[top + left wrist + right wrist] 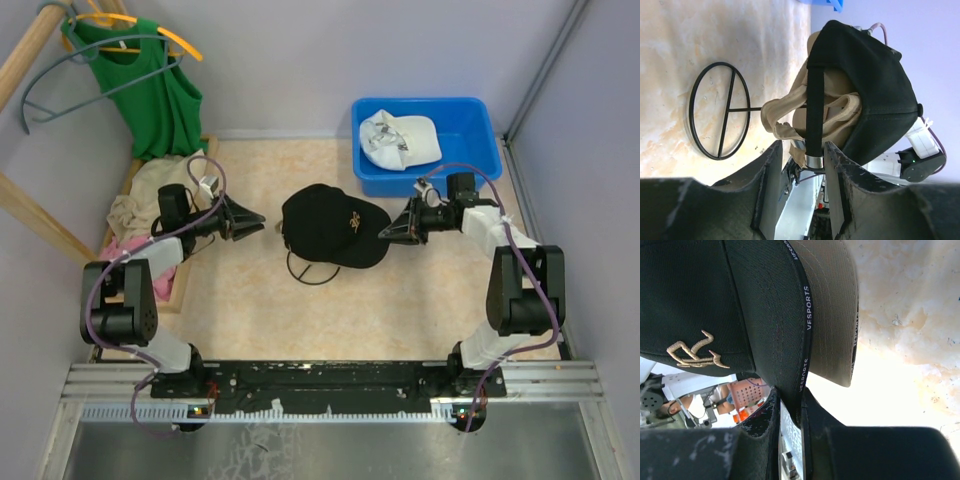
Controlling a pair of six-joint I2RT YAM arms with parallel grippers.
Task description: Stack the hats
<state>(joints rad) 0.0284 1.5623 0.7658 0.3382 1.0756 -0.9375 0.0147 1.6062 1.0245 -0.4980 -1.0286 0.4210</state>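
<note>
I count one black cap (325,225), soft twill with a curved brim and a gold stitched logo. It sits mid-way across the table (250,300) over tan cap fabric (840,112); how many tan ones, I cannot tell. One white cap (398,138) lies crumpled in the blue plastic bin (420,102). My right gripper (790,405) pinches the black brim's edge. My left gripper (802,155) has its jaws apart at the back strap. One thin wire ring (720,110) partly under the cap is the base of its stand.

Matt black cloth cap (325,222), glossy blue plastic bin (380,180), thin dark wire frame (727,109), mottled beige tabletop (260,300)
</note>
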